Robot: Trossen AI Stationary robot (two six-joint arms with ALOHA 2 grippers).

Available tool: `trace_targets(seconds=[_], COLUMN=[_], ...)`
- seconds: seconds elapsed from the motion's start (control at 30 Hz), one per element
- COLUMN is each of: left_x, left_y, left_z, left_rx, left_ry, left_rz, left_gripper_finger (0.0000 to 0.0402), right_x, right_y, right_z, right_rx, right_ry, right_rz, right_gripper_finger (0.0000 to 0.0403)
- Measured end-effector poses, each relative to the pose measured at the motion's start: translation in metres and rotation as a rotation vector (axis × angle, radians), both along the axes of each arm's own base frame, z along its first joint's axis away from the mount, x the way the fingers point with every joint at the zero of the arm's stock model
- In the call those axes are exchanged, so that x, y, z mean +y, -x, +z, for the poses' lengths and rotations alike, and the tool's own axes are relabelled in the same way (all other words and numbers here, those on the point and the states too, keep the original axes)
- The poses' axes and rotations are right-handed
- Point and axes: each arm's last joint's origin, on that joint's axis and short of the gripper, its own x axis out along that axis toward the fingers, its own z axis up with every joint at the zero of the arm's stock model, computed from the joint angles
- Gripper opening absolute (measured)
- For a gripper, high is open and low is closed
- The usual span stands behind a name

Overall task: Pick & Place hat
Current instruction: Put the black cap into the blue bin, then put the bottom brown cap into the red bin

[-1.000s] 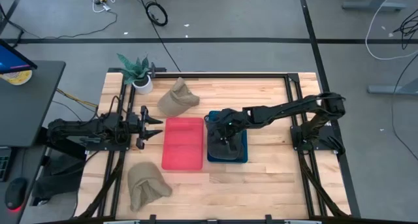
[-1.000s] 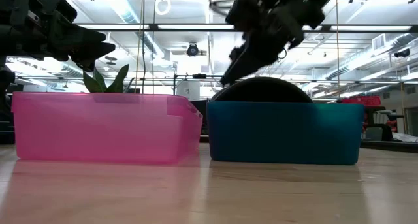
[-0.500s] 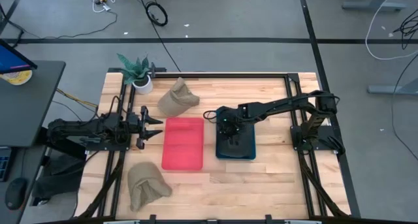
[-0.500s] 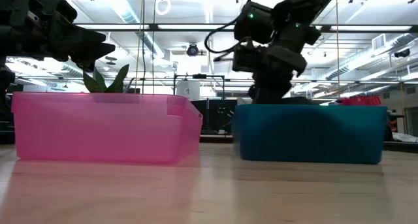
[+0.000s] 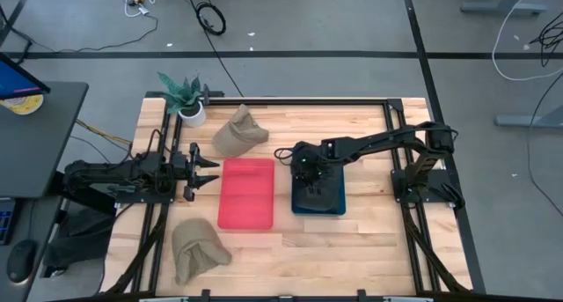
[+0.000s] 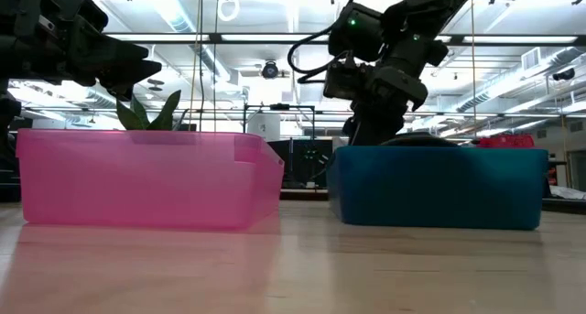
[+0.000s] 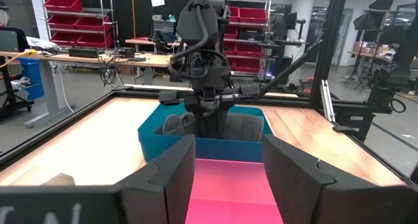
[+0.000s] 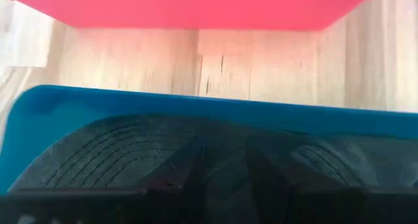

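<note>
Overhead view of a wooden table (image 5: pixel 361 236). At left of frame, the left gripper (image 5: pixel 204 171) hovers with fingers spread apart, holding nothing. Just right of it, at centre, lies a pink bin (image 5: pixel 245 193). Right of centre sits a blue bin (image 5: pixel 318 196) with the dark hat (image 8: pixel 130 155) inside. The right gripper (image 5: pixel 314 193) reaches down into it, fingers pinching the hat's fabric.

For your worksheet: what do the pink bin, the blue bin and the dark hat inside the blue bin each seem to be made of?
Pink bin: translucent plastic, probably; light glows through its walls.
Blue bin: opaque, smooth plastic, with a faint sheen.
Hat: apparently dark fabric; curved rows of stitching show on it.
</note>
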Motion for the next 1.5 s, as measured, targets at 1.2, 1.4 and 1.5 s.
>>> trace_targets(seconds=[1.2, 1.4, 1.5], left_x=[0.0, 0.0, 0.0], left_y=[0.0, 0.0, 0.0], left_z=[0.0, 0.0, 0.0], left_rx=[-0.006, -0.006, -0.006], left_ry=[0.108, 0.101, 0.101], left_rz=[-0.005, -0.005, -0.005], left_gripper_finger=[0.0183, 0.0183, 0.0183], right_x=[0.011, 0.034, 0.043], right_y=[0.129, 0.151, 0.16], right_z=[0.194, 0.214, 0.218], right_rx=[-0.677, -0.813, -0.898], right_ry=[0.032, 0.023, 0.012], right_rz=[-0.037, 0.099, 0.146], right_gripper_finger=[0.0118, 0.0118, 0.0118])
